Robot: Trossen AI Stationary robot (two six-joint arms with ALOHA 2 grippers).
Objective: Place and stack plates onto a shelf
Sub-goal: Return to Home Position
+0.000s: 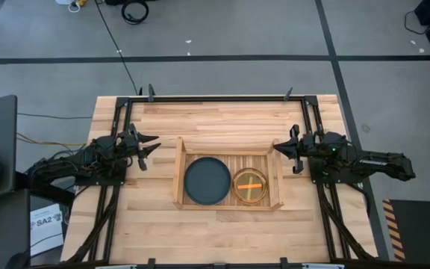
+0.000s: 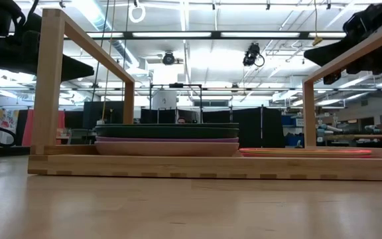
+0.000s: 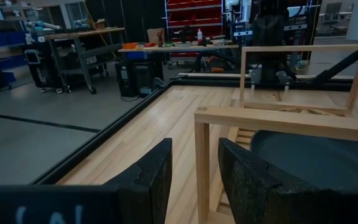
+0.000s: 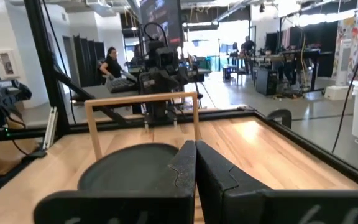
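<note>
Plates point(image 1: 207, 181) stacked in shelf point(image 1: 178, 175), left gripper point(image 1: 152, 144) held spread beside its left end, right gripper point(image 1: 278, 147) pressed together beside right end.

A seated person point(image 4: 112, 62) beyond the table point(image 1: 222, 224); cables point(image 1: 133, 11) on grey floor point(image 1: 237, 37).

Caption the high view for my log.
Shelf holds dark grey plate and orange plate; left gripper and right gripper flank it.

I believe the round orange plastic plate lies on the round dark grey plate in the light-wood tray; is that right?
No: the high view shows the round orange plastic plate beside the round dark grey plate in the light-wood tray, not on it.
</note>
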